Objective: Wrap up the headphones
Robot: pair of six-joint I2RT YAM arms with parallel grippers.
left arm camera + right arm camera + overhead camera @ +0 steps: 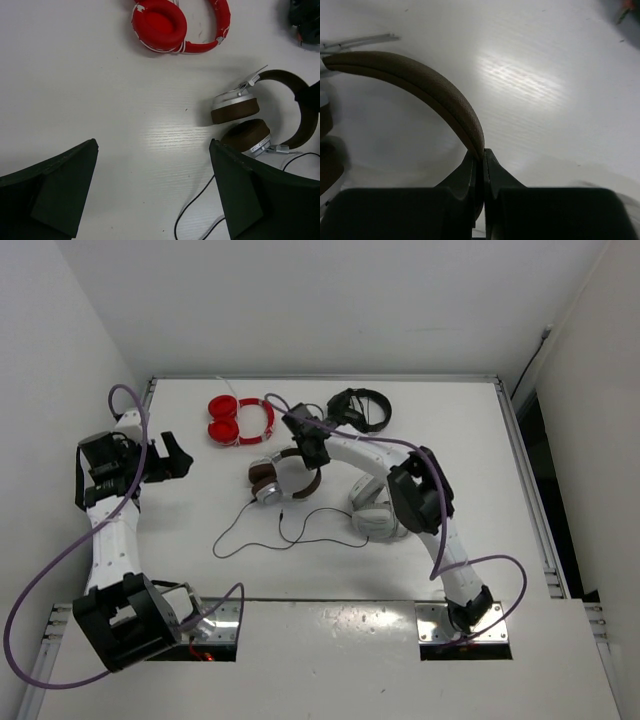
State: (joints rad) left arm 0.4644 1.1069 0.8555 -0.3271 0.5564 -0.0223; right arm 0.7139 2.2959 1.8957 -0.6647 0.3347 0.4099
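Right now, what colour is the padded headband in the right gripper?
Brown; the padded headband shows best in right wrist view.

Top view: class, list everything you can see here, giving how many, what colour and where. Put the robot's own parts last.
table: 1, white, under everything
red headphones: 1, red, far side, left of centre
black headphones: 1, black, far side, right of centre
grey headphones: 1, light grey, near side, right of centre
brown headphones: 1, brown and silver, centre
cable: 1, black, loose, nearer than the brown headphones
left gripper: 1, black, open, left side, empty
right gripper: 1, black, shut on the brown headband
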